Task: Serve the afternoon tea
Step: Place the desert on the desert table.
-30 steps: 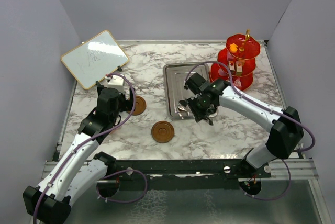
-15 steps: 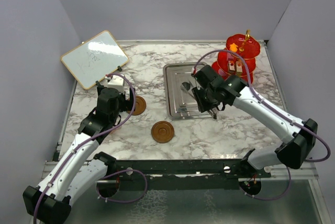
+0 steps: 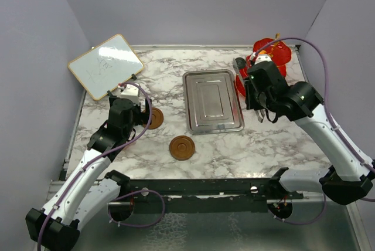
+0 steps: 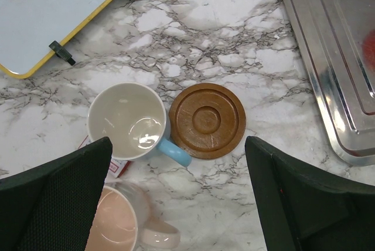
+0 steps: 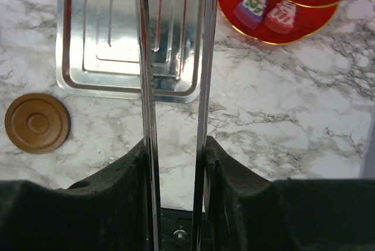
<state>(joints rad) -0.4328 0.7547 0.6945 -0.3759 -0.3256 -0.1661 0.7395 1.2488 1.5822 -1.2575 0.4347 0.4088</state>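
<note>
text: none legible | wood-framed rectangular whiteboard (image 3: 105, 65): faint marker scribble, unreadable | small purple cake piece (image 5: 253, 4) on red translucent stand tier (image 5: 234, 19): dark marks on top, too blurred to read

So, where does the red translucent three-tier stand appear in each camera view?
Top external: red translucent three-tier stand at upper right, partly hidden by the right arm.
Left wrist: not in it.
Right wrist: the stand is at top right, right of the steel tongs.
Shared landmark: rectangular steel tray, left of the stand.
</note>
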